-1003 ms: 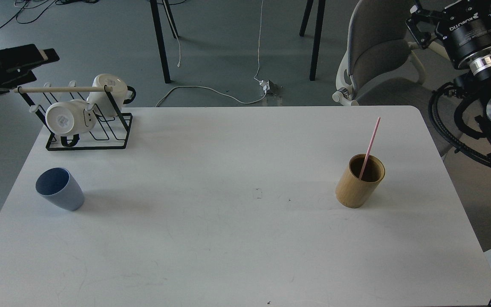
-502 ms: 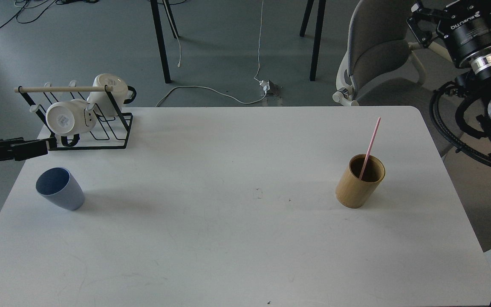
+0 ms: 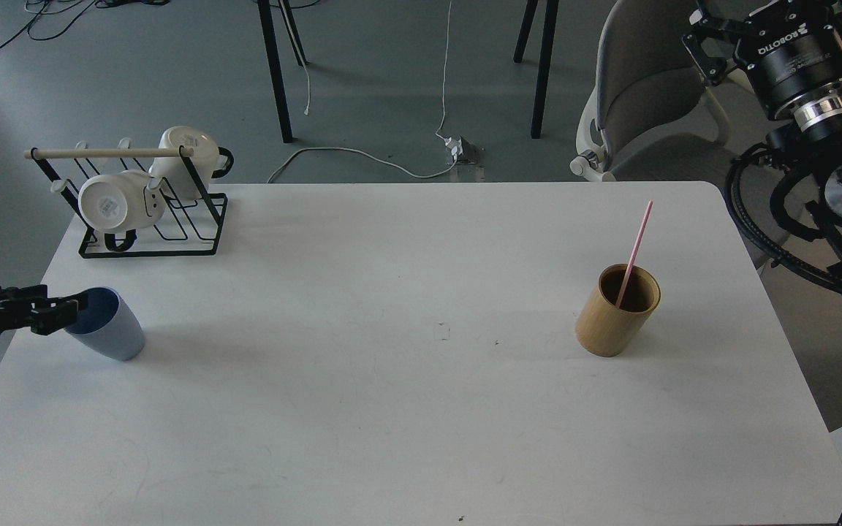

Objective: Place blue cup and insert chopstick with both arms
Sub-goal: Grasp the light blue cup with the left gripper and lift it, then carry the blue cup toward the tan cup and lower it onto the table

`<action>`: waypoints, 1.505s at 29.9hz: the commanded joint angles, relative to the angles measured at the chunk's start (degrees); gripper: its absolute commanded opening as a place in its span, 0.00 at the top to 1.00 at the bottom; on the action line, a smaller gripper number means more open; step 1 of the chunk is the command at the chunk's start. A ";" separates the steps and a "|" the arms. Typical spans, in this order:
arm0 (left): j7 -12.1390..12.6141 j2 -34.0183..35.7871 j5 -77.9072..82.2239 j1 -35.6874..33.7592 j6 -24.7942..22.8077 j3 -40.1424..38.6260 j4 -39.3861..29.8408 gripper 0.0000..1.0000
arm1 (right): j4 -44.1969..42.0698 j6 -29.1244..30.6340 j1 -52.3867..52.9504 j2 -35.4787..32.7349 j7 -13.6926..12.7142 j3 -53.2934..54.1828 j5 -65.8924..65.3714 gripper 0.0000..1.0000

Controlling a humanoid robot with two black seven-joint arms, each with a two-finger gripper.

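Jaws of the left gripper (image 3: pixel 63 313) cannot be told apart: it is seen dark and nearly end-on at the rim of the blue cup (image 3: pixel 108 326), its tip over the cup's mouth on the side facing the table's left edge, and whether it grips the rim or only overlaps it in view is not clear. Its black arm comes in low from the left, level with the cup. That cup stands upright on the white table (image 3: pixel 406 409) close to the left edge, nearer the robot than the black wire rack (image 3: pixel 150 226) at the far left corner, which holds two white mugs (image 3: pixel 118 202) under a light wooden dowel (image 3: pixel 103 153). Over by the right edge, well apart from the cup, a tan bamboo cylinder (image 3: pixel 615 314) stands with the pink chopstick (image 3: pixel 636 245) leaning inside it, upper end tipped toward the far right corner. High beyond that corner and off the table, the right gripper (image 3: pixel 706 29) has its fingers spread wide with nothing between them, in front of a grey chair (image 3: pixel 647 95).
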 commanded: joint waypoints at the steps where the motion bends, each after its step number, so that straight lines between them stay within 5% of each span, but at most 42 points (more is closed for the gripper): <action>1: 0.00 -2.65 0.08 1.11 0.92 0.01 3.46 0.53 | -0.01 0.00 0.09 0.51 0.00 -0.36 0.00 0.01; 5: 0.00 -3.09 -0.10 1.29 1.01 0.01 3.91 0.66 | -0.09 0.00 0.09 0.95 0.00 -1.16 0.00 0.01; 7: 0.00 -3.09 -0.53 1.29 0.22 0.01 4.00 0.86 | -0.01 0.00 0.18 1.04 0.00 -1.16 0.00 0.01; 10: 0.00 -3.18 -0.45 1.29 -0.13 0.01 4.00 0.94 | -0.01 0.00 0.18 0.95 0.00 -1.16 0.00 0.01; 17: 0.00 -2.74 -0.10 -0.37 -0.22 -0.16 1.46 0.97 | -0.09 0.00 0.27 0.95 0.00 -1.16 0.00 0.01; 21: 0.00 -2.22 1.48 -7.12 -1.09 0.19 -0.48 0.96 | -0.44 -0.05 1.75 -0.01 -0.01 -1.25 -0.96 0.01; 28: 0.00 -0.54 6.06 -24.52 -21.20 -0.08 -17.77 0.96 | -0.80 -0.23 7.82 -1.59 -0.44 -1.42 -6.95 0.01; 33: 0.14 -1.51 6.41 -31.22 -26.46 -0.25 -29.65 0.96 | -0.71 -1.54 9.41 -3.09 -0.62 -1.34 -6.95 0.01; 38: 6.72 -15.81 6.58 -33.33 -26.46 -0.08 -30.11 0.96 | -0.62 -5.23 9.94 -3.09 -0.62 -1.42 -6.95 0.01; 45: 10.24 -30.58 11.50 -33.60 -26.46 0.28 -25.46 0.97 | -0.27 -6.03 10.11 -3.61 -0.80 -1.51 -6.95 0.01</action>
